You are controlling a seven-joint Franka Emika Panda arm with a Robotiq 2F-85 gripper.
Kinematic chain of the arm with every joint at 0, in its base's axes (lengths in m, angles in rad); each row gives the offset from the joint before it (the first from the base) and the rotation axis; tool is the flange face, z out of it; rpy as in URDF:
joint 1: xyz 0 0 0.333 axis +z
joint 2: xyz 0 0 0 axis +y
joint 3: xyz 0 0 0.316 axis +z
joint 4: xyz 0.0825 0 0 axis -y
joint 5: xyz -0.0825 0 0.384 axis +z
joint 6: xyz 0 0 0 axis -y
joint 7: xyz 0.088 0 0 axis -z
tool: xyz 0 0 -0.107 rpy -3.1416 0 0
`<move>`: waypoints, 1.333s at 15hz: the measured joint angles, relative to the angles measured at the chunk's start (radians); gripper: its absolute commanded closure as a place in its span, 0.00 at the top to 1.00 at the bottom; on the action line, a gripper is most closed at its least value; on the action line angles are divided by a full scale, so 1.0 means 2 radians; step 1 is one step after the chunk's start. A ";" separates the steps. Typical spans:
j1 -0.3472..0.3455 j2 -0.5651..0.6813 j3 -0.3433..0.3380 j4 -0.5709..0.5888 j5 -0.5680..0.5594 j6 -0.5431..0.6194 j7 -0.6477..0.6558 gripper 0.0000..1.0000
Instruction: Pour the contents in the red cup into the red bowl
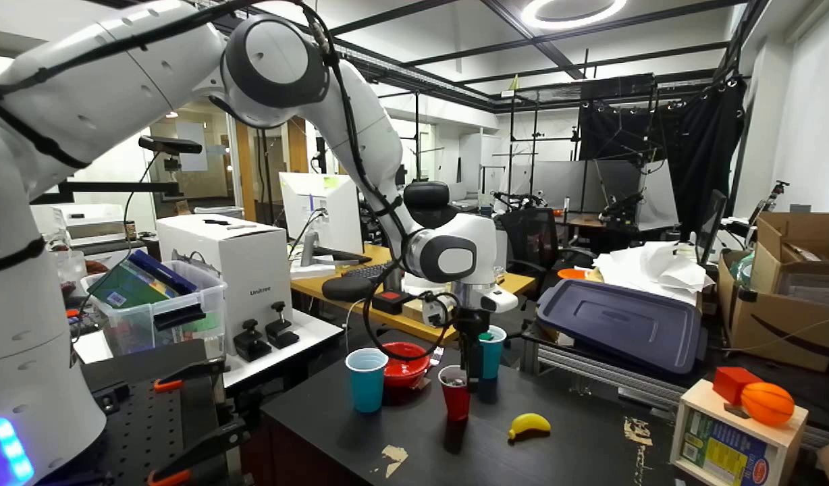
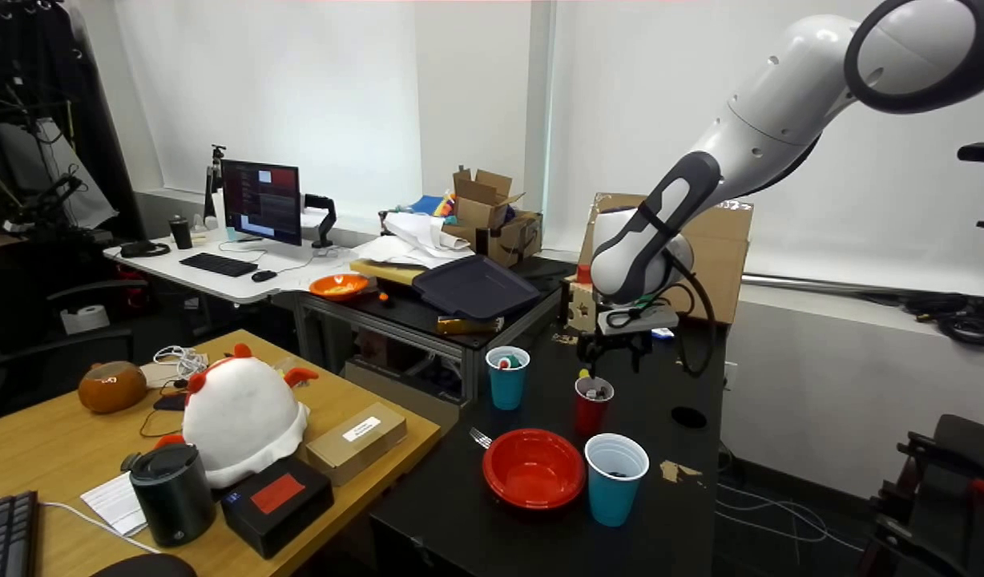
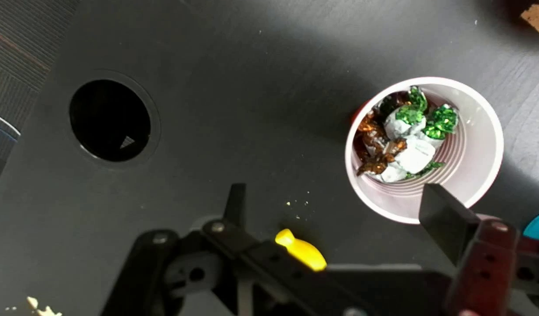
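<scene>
One red cup (image 2: 590, 413) upright on black table (image 2: 444, 497), wrapped candies (image 3: 410, 145) inside; I have gripper (image 3: 333, 193) just beside it, fingers (image 3: 445, 219) spread, one overlapping rim in wrist view, contact unclear to me; red bowl (image 2: 534, 469) near; blue cup (image 2: 612, 493) just beside bowl; banana (image 1: 529, 424) near red cup

White arm (image 1: 275, 59), black cable (image 1: 351, 125), black jaws
</scene>
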 measured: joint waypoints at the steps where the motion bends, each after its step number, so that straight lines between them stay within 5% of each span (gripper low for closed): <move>1: -0.001 0.001 0.002 0.004 -0.001 0.000 -0.016 1.00; 11: -0.042 0.006 0.058 0.052 -0.037 -0.039 -0.229 1.00; 20: -0.056 0.025 0.060 0.109 -0.087 -0.106 -0.310 1.00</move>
